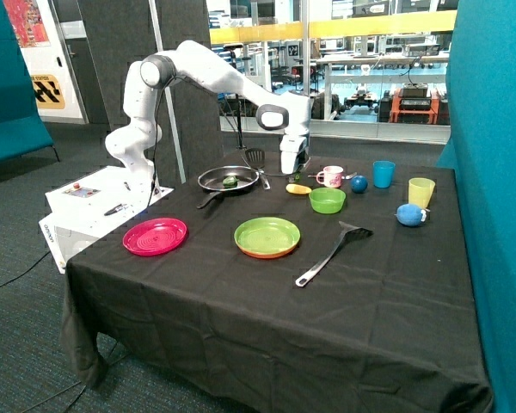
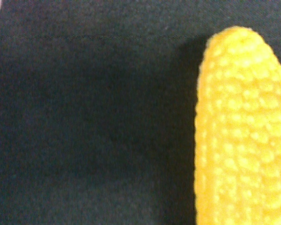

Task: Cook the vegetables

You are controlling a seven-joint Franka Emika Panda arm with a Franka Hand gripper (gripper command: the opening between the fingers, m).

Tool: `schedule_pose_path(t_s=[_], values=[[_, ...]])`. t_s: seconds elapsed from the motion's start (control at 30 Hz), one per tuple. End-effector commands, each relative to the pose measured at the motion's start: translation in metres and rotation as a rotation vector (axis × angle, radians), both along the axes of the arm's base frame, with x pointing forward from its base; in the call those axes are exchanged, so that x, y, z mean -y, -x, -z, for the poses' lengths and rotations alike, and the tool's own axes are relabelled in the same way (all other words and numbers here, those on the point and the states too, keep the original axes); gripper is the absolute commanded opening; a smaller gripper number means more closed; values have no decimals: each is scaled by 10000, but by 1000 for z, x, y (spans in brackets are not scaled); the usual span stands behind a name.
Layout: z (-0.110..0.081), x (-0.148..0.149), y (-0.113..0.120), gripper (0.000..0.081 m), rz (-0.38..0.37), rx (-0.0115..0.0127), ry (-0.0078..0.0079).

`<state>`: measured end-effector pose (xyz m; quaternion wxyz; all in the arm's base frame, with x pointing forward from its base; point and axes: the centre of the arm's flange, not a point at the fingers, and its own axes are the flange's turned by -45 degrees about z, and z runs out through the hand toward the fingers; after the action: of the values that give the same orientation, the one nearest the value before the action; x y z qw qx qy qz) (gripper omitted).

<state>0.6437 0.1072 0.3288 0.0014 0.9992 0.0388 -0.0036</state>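
A dark green rounded vegetable (image 1: 230, 181) lies in the black frying pan (image 1: 217, 175) at the back of the table. A pale yellow, corn-like vegetable (image 1: 298, 188) lies on the black cloth between the pan and the pink mug (image 1: 331, 176). My gripper (image 1: 293, 175) hangs just above the yellow vegetable, close to the cloth. In the wrist view the yellow vegetable (image 2: 241, 136) fills one side, very near, lying on the cloth, and the gripper itself does not show there.
A green bowl (image 1: 327, 200), a dark blue ball (image 1: 359, 183), a blue cup (image 1: 383, 174) and a yellow cup (image 1: 421, 191) stand near the yellow vegetable. A green plate (image 1: 267, 237), a red plate (image 1: 156, 236) and a black spatula (image 1: 334, 252) lie nearer the front.
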Motion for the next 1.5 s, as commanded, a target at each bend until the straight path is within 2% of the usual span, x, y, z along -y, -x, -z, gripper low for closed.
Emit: schedule_pose_path(t_s=[0.0, 0.73, 1.07, 1.23, 1.37, 1.4, 1.47], values=[[17, -2, -8, 740, -127, 70, -31], [43, 7, -10, 708, -248, 70, -31], [51, 8, -9, 656, -248, 70, -31], [55, 6, -7, 554, -285, 69, -32], [56, 4, -7, 427, -300, 69, -32], [56, 4, -8, 378, -302, 69, -32], [57, 3, -8, 216, -300, 69, -32]])
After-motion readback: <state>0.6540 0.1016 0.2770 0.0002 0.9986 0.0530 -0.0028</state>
